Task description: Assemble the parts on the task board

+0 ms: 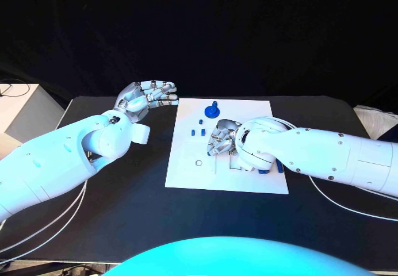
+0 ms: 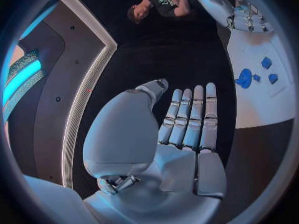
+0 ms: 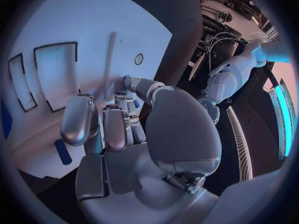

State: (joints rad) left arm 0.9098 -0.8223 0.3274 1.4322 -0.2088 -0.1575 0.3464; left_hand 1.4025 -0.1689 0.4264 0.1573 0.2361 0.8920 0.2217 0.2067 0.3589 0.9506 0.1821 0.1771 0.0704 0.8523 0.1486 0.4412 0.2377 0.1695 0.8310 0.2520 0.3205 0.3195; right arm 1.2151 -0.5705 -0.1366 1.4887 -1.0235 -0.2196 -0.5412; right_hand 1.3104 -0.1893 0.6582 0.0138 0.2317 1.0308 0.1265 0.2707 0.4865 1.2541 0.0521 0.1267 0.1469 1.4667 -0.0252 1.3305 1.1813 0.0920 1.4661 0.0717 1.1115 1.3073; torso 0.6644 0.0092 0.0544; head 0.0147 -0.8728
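The white task board lies in the middle of the black table. A round blue part and three small blue parts sit at its far end; they also show on the board as the round part and small parts. My right hand is over the board's middle, fingers curled down toward its surface. A blue speck shows between thumb and fingers; I cannot tell whether it is held. My left hand hovers off the board's far left corner, fingers straight, holding nothing.
The board has printed rectangular outlines and a small printed circle, also seen as the ring. More blue parts lie by my right wrist, one as a bar. A pale box stands off the table's left edge.
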